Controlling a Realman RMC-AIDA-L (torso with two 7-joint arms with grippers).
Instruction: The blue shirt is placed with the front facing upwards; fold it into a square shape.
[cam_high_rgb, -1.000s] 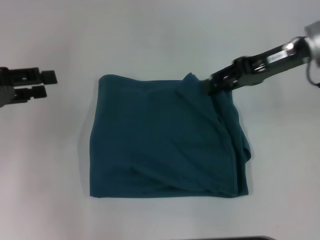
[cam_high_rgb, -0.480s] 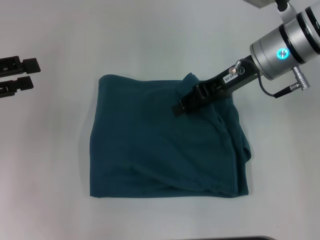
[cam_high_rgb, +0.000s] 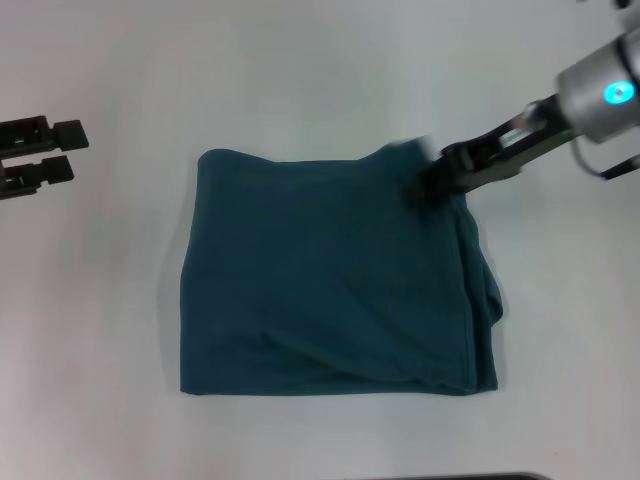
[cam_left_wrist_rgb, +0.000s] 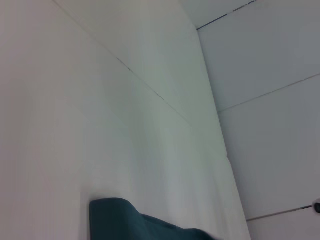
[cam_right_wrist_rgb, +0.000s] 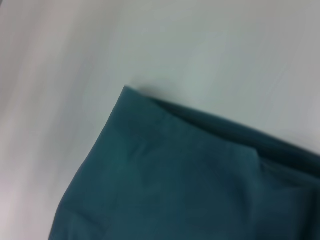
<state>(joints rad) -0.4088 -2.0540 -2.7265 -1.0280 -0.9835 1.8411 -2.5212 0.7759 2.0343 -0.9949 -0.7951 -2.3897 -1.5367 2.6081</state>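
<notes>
On white table (cam_high_rgb: 300, 80): blue shirt (cam_high_rgb: 330, 290), folded roughly square. Right gripper (cam_high_rgb: 425, 187) at its far right corner, finger state indiscernible. Left gripper (cam_high_rgb: 68, 150) parked far left, fingers apart.

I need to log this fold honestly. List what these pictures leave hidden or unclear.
- Head view: the shirt shows only plain fabric, so its chest side is folded out of sight.
- Head view: the right claw is motion-blurred at the shirt's far right corner; a grip cannot be told.
- Head view: the left claw is cut off by the frame edge.
- Neither wrist view shows its own claw.
</notes>
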